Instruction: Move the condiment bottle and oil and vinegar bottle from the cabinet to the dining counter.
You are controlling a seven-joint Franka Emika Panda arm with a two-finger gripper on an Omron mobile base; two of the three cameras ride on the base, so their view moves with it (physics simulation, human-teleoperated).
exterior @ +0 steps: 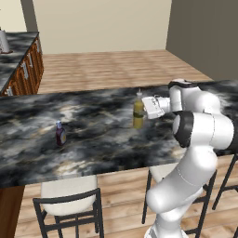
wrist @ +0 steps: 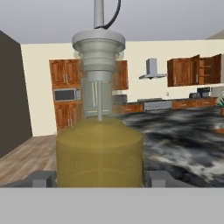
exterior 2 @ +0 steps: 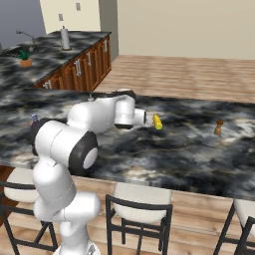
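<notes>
Above the black marble tabletop (exterior: 102,139) of the dining counter, the oil and vinegar bottle (exterior: 138,111) is upright between the robot's fingers (wrist: 41,178), which flank its body, spread wide; contact is unclear. The condiment bottle (exterior: 60,133) stands well apart from it, towards the cabinet-side end.

Wood plank floor (exterior: 116,67), cream rear wall (exterior: 100,23), grey side wall (exterior: 204,32). Pale-seated stools (exterior 2: 141,206) w/ dark frames. Range hood (wrist: 152,70) on far wall.
</notes>
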